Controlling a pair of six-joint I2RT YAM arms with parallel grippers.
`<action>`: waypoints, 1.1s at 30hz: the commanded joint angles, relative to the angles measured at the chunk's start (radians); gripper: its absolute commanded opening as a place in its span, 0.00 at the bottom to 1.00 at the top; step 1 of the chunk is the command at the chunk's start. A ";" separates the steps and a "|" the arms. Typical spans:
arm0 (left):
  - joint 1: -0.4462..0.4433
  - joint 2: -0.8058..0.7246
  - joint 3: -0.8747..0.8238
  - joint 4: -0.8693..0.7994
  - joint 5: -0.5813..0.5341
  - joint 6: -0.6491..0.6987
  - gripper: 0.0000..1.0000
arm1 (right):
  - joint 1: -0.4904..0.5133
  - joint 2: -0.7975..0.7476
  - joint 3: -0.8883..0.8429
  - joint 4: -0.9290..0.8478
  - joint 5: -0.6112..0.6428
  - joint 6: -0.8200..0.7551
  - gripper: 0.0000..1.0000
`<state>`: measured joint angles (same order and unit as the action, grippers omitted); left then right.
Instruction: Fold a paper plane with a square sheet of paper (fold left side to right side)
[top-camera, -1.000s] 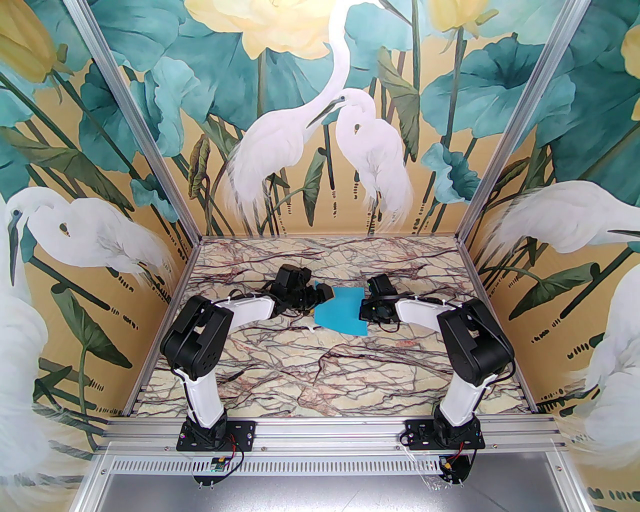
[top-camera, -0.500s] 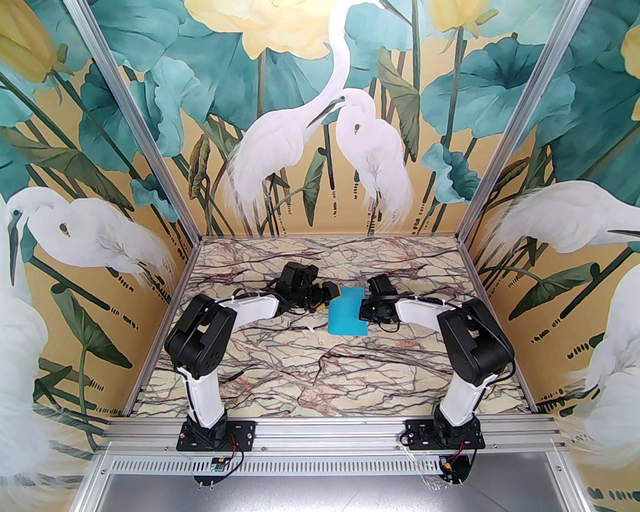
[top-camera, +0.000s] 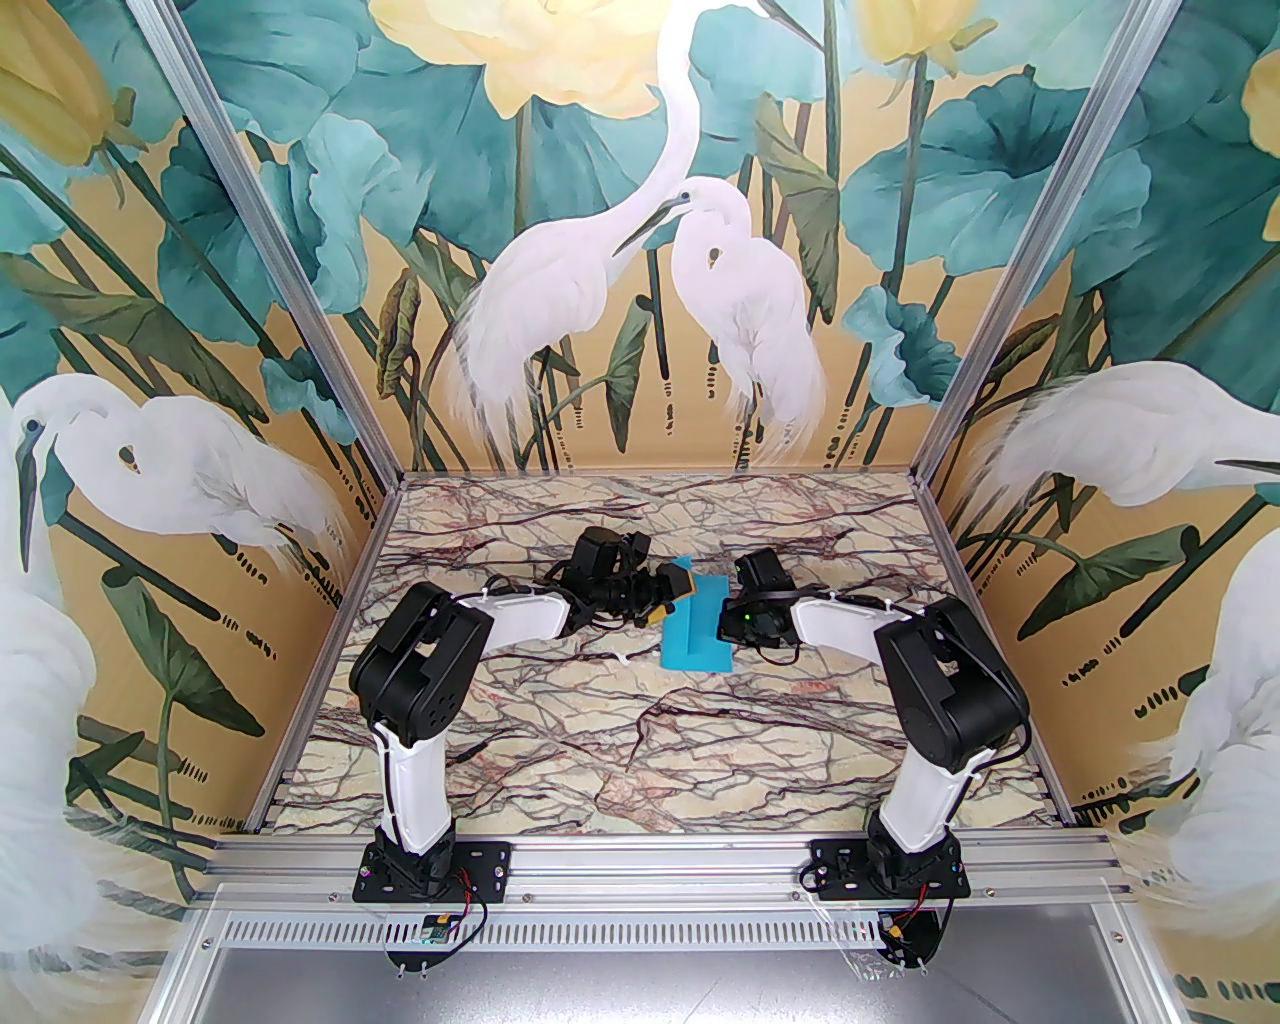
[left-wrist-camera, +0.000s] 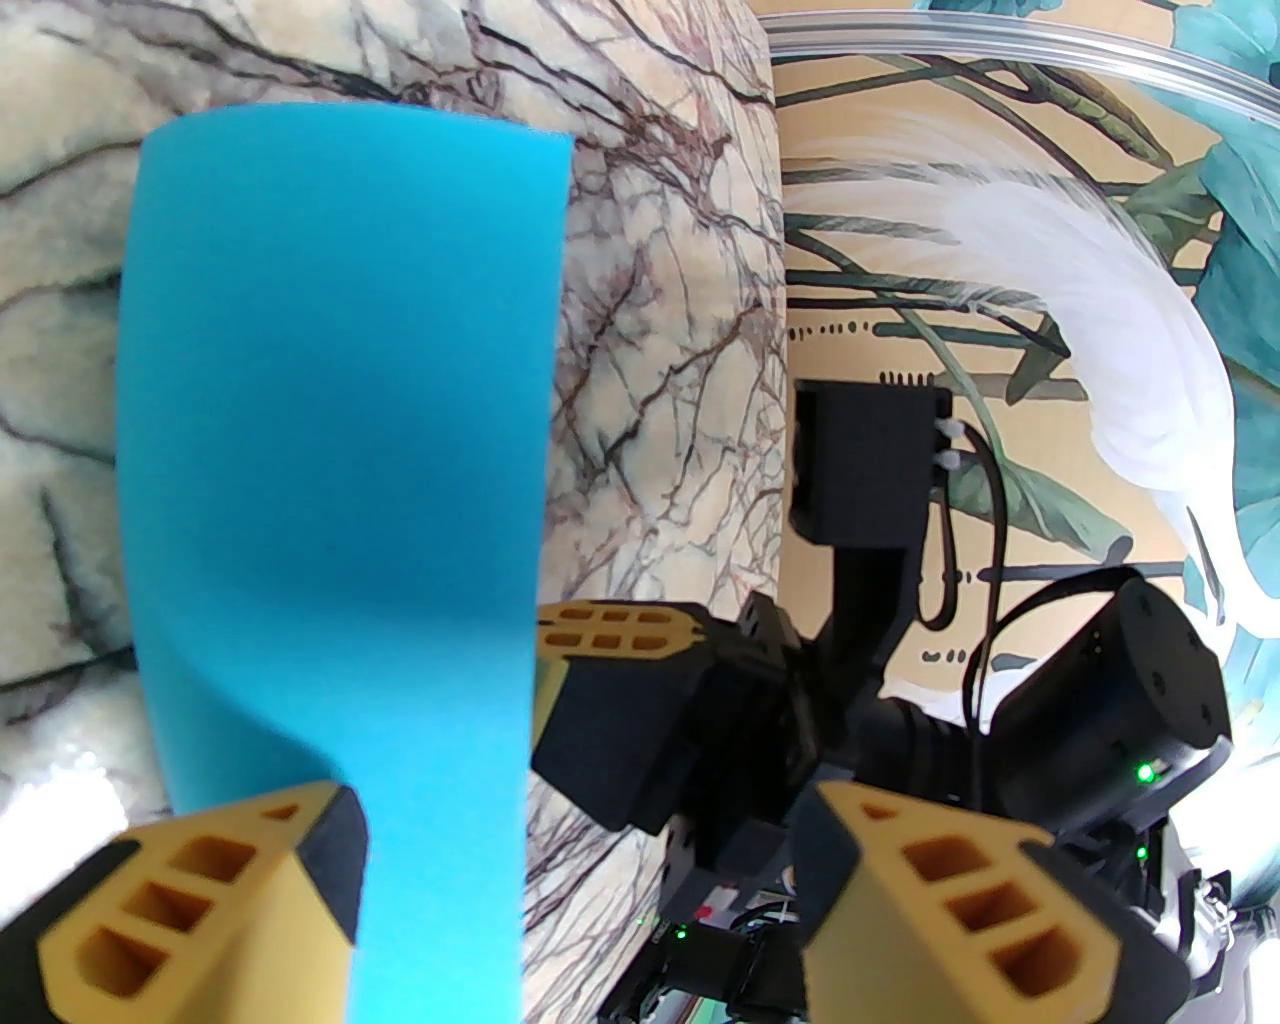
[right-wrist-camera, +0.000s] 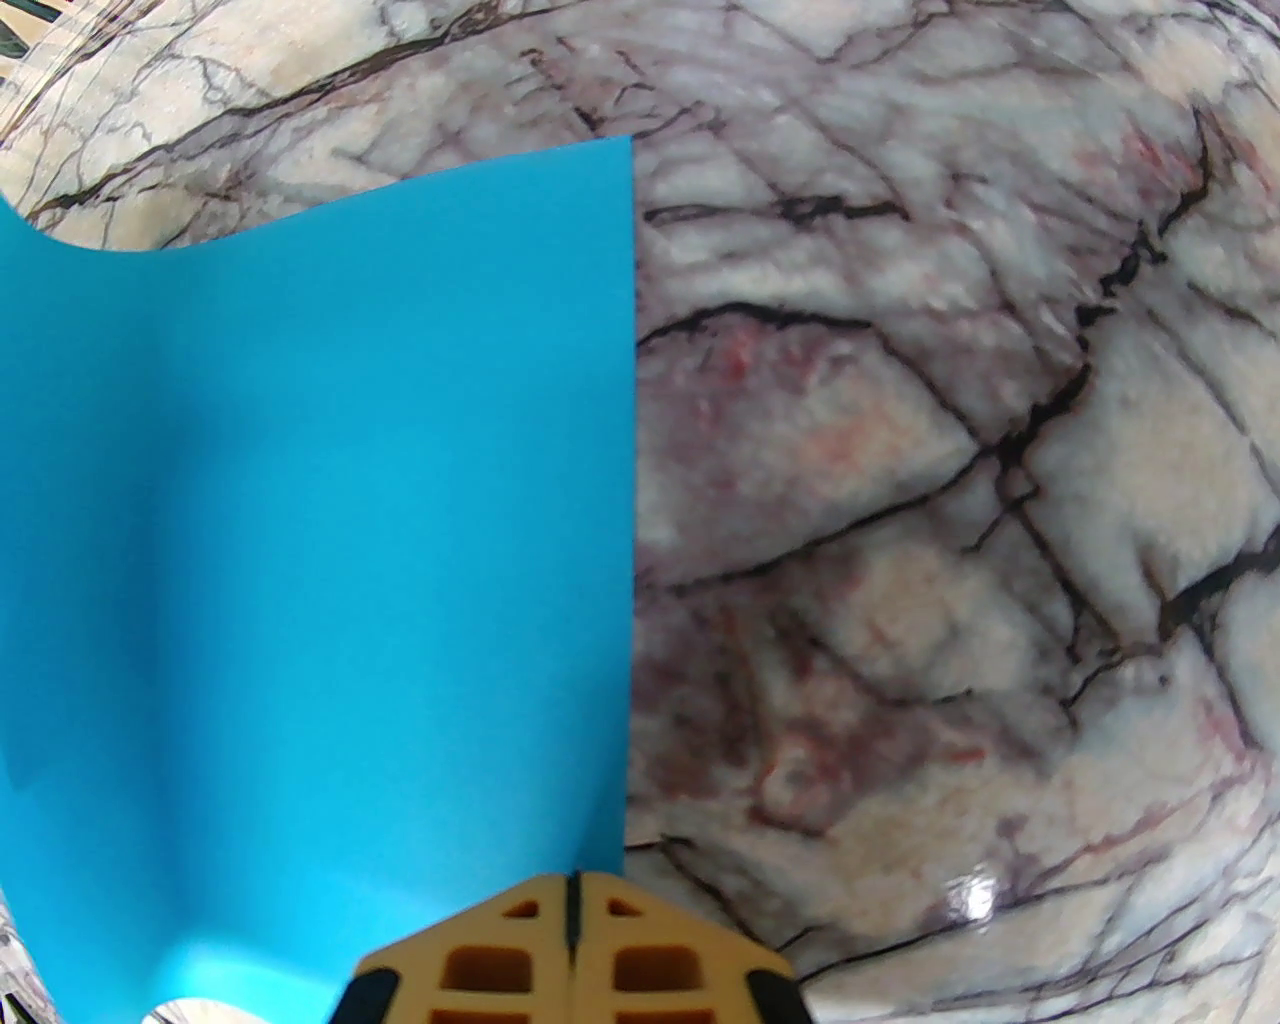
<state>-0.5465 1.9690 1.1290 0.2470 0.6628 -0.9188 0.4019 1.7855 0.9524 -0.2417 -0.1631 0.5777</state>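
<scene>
You've one sheet (top-camera: 700, 648), left side curled up. Two claws: left claw (left-wrist-camera: 575, 810) wide, finger beside sheet; right claw (right-wrist-camera: 572, 890) closed at sheet's edge.

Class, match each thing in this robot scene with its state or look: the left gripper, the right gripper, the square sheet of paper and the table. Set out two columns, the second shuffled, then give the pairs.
Column 1
1. left gripper
2. right gripper
3. square sheet of paper
4. table

Column 2
A. shut tight, tips at the sheet's edge
B. marble pattern with dark veins
C. wide open
D. bright cyan-blue, one side curled upward

Pairs: 1-C, 2-A, 3-D, 4-B
</scene>
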 joint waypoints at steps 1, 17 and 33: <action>-0.013 0.027 0.030 0.046 0.034 -0.026 0.75 | -0.016 -0.031 -0.019 0.000 -0.053 0.026 0.03; -0.033 0.053 0.063 0.047 0.035 -0.044 0.75 | -0.130 -0.113 -0.123 0.322 -0.359 0.185 0.27; -0.044 0.068 0.071 0.046 0.045 -0.046 0.75 | -0.158 0.018 -0.102 0.527 -0.537 0.302 0.28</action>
<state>-0.5793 2.0117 1.1831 0.2813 0.6773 -0.9581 0.2466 1.7767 0.8326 0.2523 -0.6567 0.8646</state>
